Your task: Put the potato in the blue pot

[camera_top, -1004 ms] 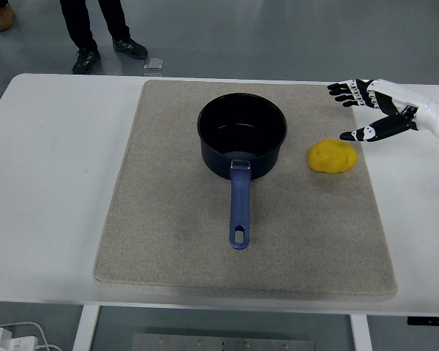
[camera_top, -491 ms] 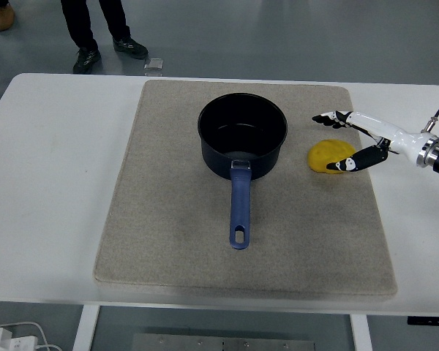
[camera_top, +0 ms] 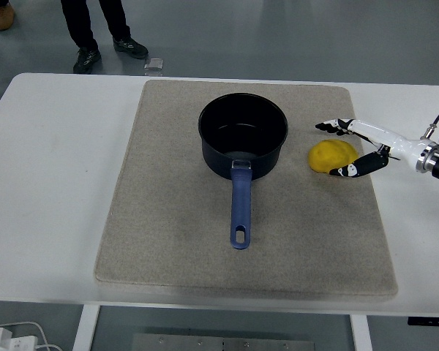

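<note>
- Head view, right edge: right hand (camera_top: 353,148) reaches in over the white surface (camera_top: 58,168), fingers spread wide and gripping nothing; upper fingers (camera_top: 335,126) extend past the far side of the potato, the thumb lies along its near right side.
- Potato (camera_top: 331,155): yellow, rounded, lying on the mat between the spread fingers and thumb; whether the thumb tip actually touches it cannot be told.
- Blue pot (camera_top: 243,142): to the left of the hand and the potato, apart from both, upright on the mat, dark interior with nothing visible inside.
- Pot handle (camera_top: 239,205): blue, pointing toward the near edge of the surface, with a hanging hole at its end.
- Mat (camera_top: 168,241): beige, rectangular, covering the middle of the surface; carries the pot and the potato.
- Small clear object (camera_top: 154,66): on the floor beyond the far edge of the surface, well away from the hand; too small to identify.
- Person (camera_top: 95,29): legs and dark shoes on the floor beyond the far edge, top left.
- Cables and a white plug (camera_top: 7,338): on the floor, bottom left corner.
</note>
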